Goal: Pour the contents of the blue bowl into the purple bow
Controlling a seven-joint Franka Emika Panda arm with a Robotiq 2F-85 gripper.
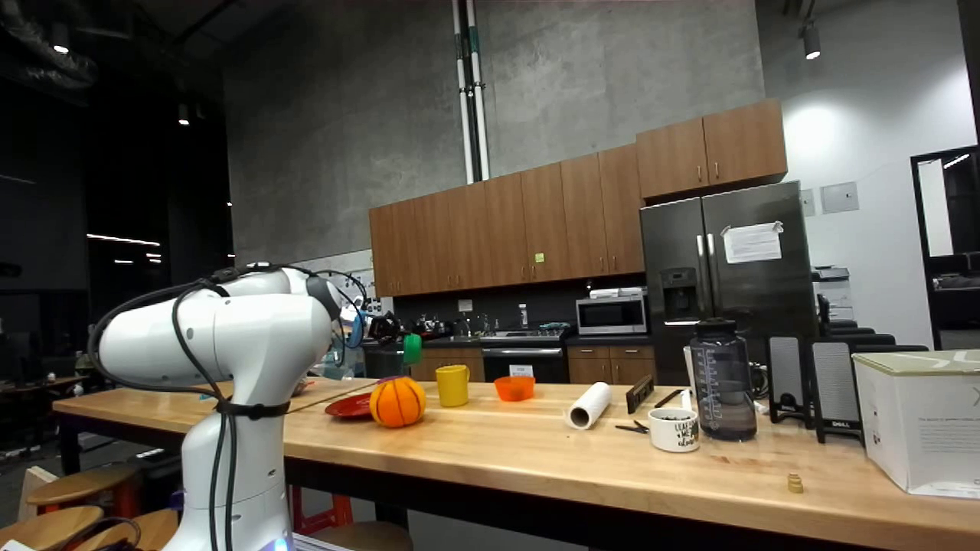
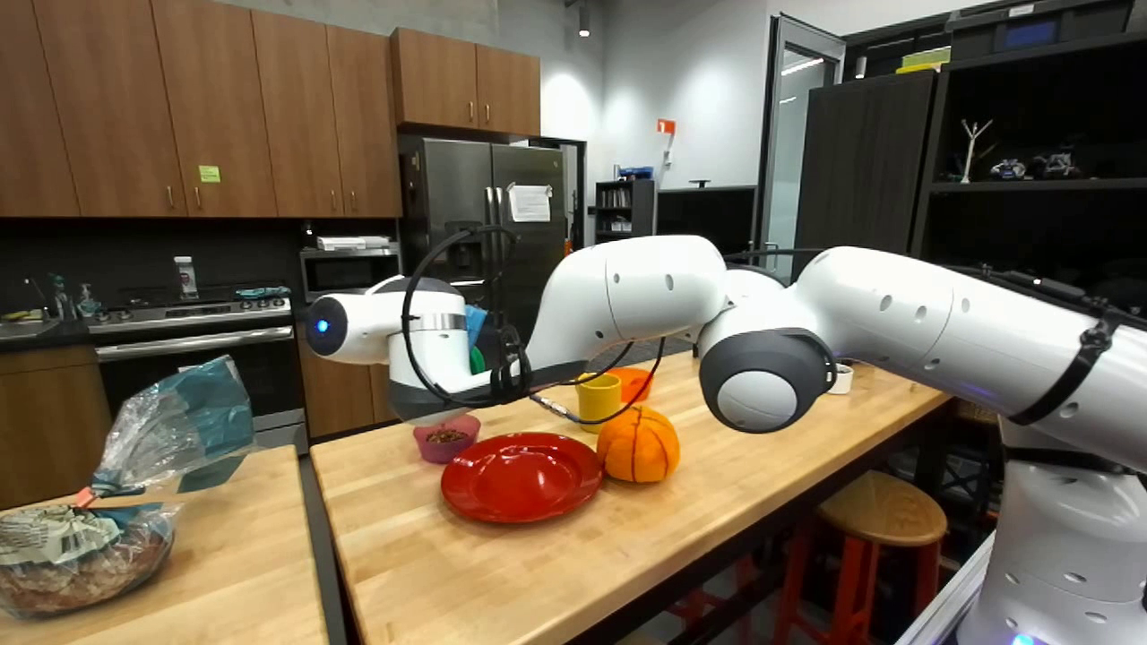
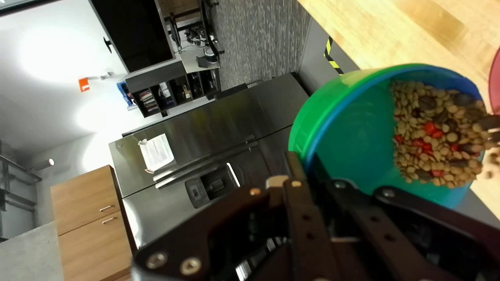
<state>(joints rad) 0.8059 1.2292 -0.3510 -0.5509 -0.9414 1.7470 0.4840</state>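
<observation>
On a wooden counter (image 2: 421, 564), nearest to us, a red plate (image 2: 524, 479) lies just beside an orange ball (image 2: 639, 445). Right behind the plate stands the purple bowl (image 2: 439, 452), a layer of dry bits (image 2: 446, 435) showing inside. Raised near it, the claw (image 3: 304, 162) pinches the rim of the blue bowl (image 3: 351, 128), green on the outside and tipped well onto its side, with its mix (image 3: 433, 136) of lentil-like, red and dark pieces banked against the low lip. Some of it blurs past that lip, so the pour looks under way, with a good share yet to go. What comes next, by the look of it, is a steeper tilt, the grip firm and the lip held over the purple bowl, until the blue bowl runs empty. Farther off sit a yellow mug (image 1: 452, 386) and an orange cup (image 1: 513, 389); beyond them, a stove (image 2: 197, 327) and a fridge (image 1: 735, 291).
</observation>
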